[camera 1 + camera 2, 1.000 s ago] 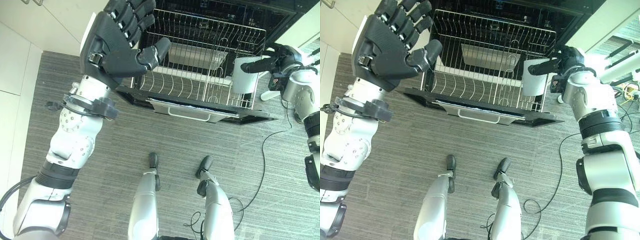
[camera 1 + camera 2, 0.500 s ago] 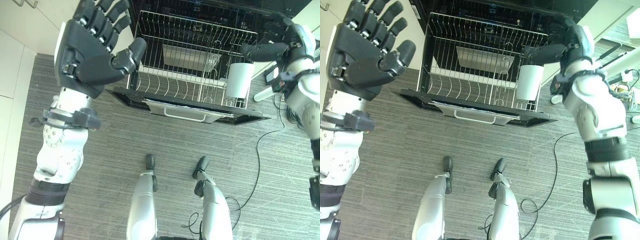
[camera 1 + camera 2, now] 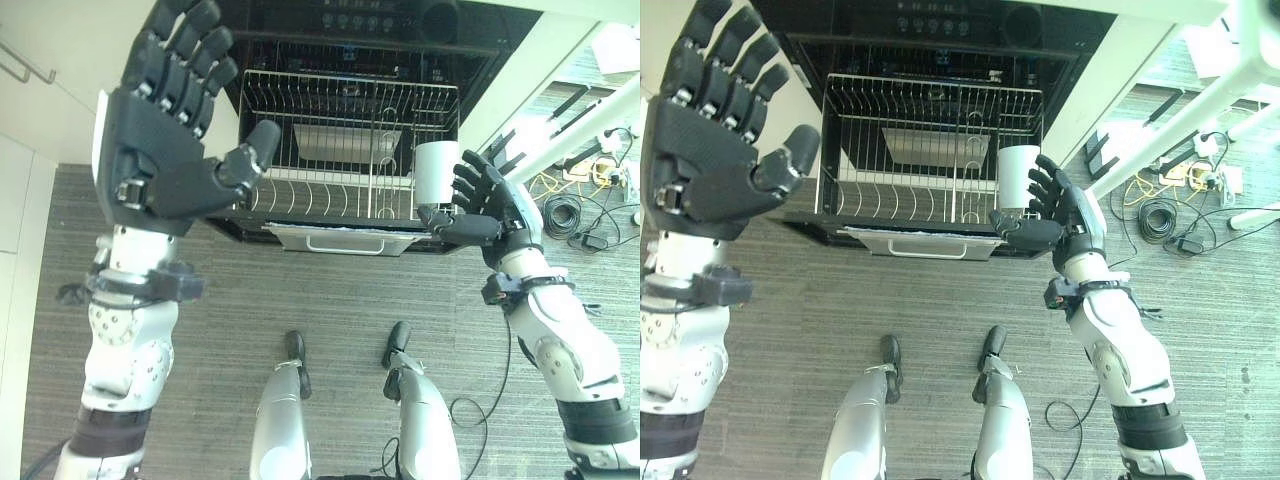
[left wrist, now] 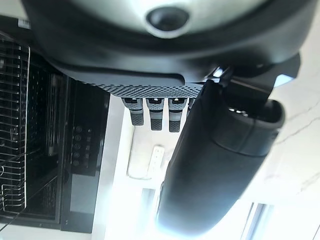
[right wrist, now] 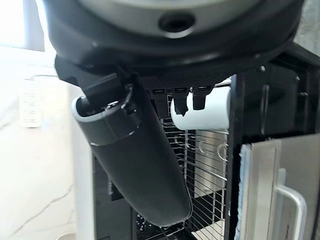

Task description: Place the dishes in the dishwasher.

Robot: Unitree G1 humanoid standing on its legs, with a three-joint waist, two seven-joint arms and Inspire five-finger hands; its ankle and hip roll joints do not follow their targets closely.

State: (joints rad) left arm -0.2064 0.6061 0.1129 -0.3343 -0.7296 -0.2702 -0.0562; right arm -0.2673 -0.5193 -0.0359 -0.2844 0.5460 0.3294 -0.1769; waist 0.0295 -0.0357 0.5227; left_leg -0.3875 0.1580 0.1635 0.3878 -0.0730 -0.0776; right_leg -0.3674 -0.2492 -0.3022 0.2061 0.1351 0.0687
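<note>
A white cup lies on its side in the right front corner of the pulled-out wire rack of the open dishwasher. My right hand hovers just right of the cup, open with its fingers spread and holding nothing. In the right wrist view the cup shows past the straight fingers. My left hand is raised high at the rack's left side, open and empty.
The dishwasher's drawer front stands upright, pulled out toward me with its handle at the front. A pale rectangular dish rests in the rack's middle. White cabinets stand left. Coiled cables and white frame legs lie right.
The camera has shifted. My right hand, which was at the cup's top, has come away and risen beside it, fingers spread. The cup stays in the rack. My left hand stays raised and open.
</note>
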